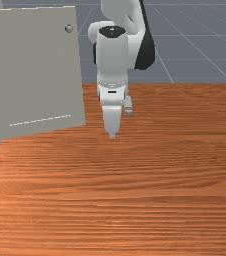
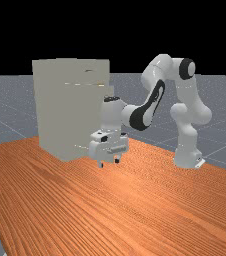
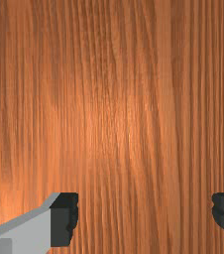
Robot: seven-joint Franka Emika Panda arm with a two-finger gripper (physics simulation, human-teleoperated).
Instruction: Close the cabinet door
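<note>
Door (image 1: pixel 37 70) at the front view's left, apparently ajar; hand (image 1: pixel 112 135) beside it, open wide, empty. Probably stiff and light-swinging, the door should need no grasp, only a push near the knob (image 1: pixel 69 28).

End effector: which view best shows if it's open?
Wrist view: the end effector is open, both fingers up close and wide apart. Far view also shows them apart, but small. Front view lines them up, so they read as one tip.
</note>
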